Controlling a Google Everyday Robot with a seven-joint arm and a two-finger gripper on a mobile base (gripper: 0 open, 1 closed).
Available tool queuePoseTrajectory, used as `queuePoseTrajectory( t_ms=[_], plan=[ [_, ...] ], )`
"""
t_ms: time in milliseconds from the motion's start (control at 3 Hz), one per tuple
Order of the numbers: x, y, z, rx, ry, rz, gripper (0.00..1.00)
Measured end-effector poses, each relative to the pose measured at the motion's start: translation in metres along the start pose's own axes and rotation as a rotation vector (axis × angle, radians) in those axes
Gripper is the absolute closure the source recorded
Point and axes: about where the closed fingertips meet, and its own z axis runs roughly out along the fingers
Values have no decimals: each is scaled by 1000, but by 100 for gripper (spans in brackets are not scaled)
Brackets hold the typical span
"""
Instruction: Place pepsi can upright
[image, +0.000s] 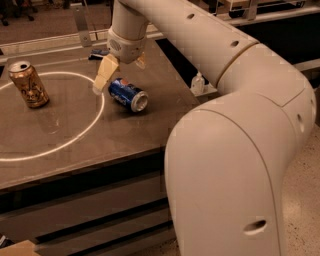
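The pepsi can (129, 95) is blue with a silver end and lies on its side on the brown table (75, 150), just right of a white circle line. My gripper (122, 69) hangs over the can's far end, open and empty. Its tan left finger (105, 75) reaches down beside the can's upper left. The right finger (141, 61) shows only partly, behind the can. The big white arm fills the right half of the view.
A gold-brown can (29, 84) stands upright inside the white circle (95, 120) at the left. A flat dark blue packet (99, 52) lies at the table's back. A small white bottle (198, 82) stands beyond the table's right edge.
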Motion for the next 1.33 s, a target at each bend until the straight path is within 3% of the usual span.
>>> queuePoseTrajectory(
  t_ms=[667, 1333],
  plan=[
    [7, -1, 21, -9, 40, 14, 3],
    [11, 2, 30, -25, 55, -1, 48]
  ],
)
